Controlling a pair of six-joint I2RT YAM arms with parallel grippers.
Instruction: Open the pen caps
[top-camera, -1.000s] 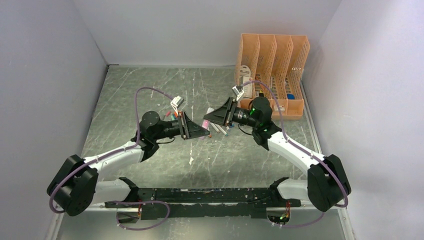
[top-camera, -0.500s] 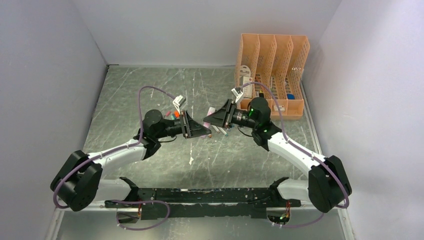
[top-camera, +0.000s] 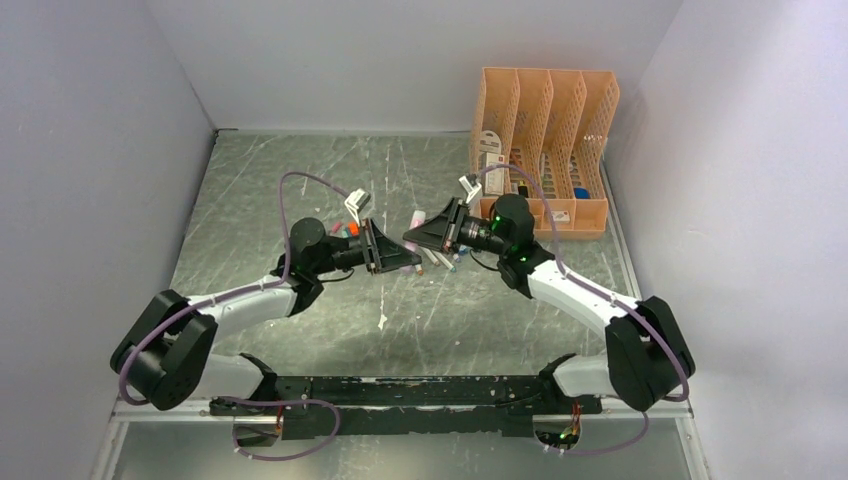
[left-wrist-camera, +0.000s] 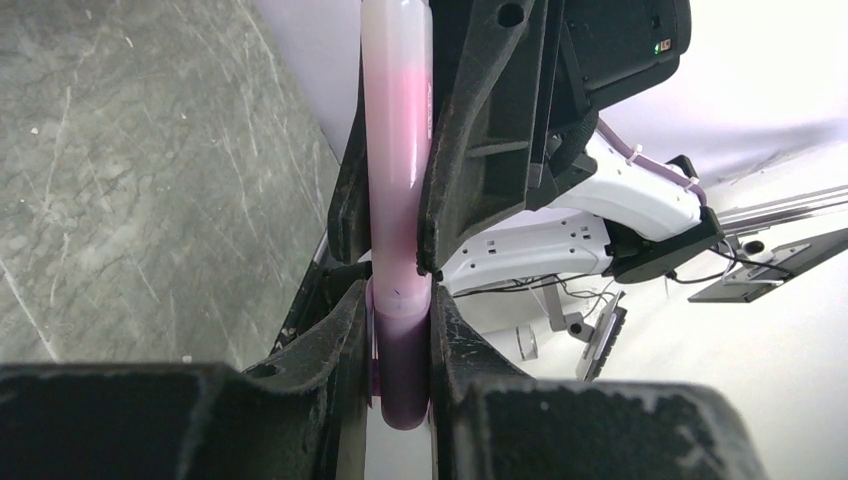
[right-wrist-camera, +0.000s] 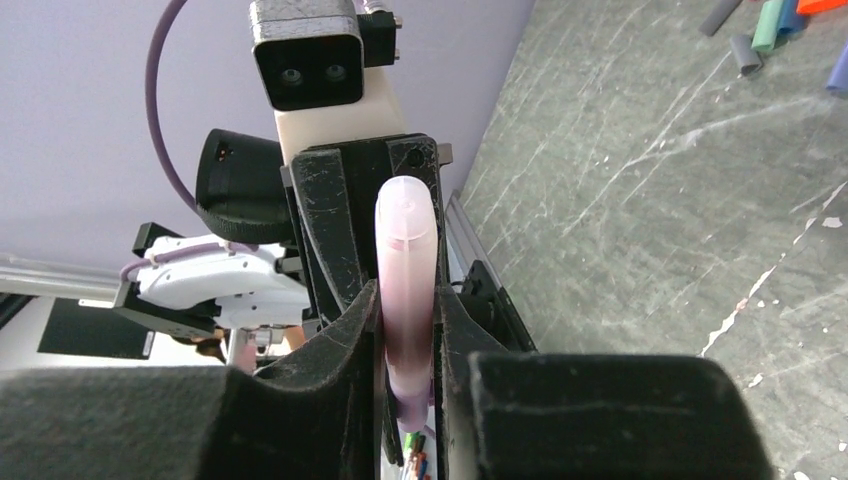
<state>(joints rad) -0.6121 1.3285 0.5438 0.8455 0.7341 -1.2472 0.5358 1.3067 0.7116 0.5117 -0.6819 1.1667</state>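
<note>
A pink-purple highlighter (top-camera: 411, 247) is held level above the table's middle, between both grippers. My left gripper (top-camera: 404, 263) is shut on its dark purple end (left-wrist-camera: 400, 370), with a seam just above the fingers. My right gripper (top-camera: 412, 238) is shut on the other, paler end (right-wrist-camera: 405, 270). The two grippers face each other, tips almost touching. In the left wrist view the left gripper (left-wrist-camera: 398, 305) pinches the highlighter (left-wrist-camera: 398, 180); in the right wrist view the right gripper (right-wrist-camera: 407, 315) does. Several other pens (top-camera: 441, 258) lie on the table under the right gripper.
An orange mesh file organizer (top-camera: 545, 140) stands at the back right. More pens and coloured ends (top-camera: 345, 230) lie behind the left gripper. Loose grey, teal and blue pieces (right-wrist-camera: 745, 50) lie on the grey table (top-camera: 300, 180). Walls close in left, right and behind.
Both arms have shifted slightly and the right gripper has closed on the highlighter. Both now hold the highlighter.
</note>
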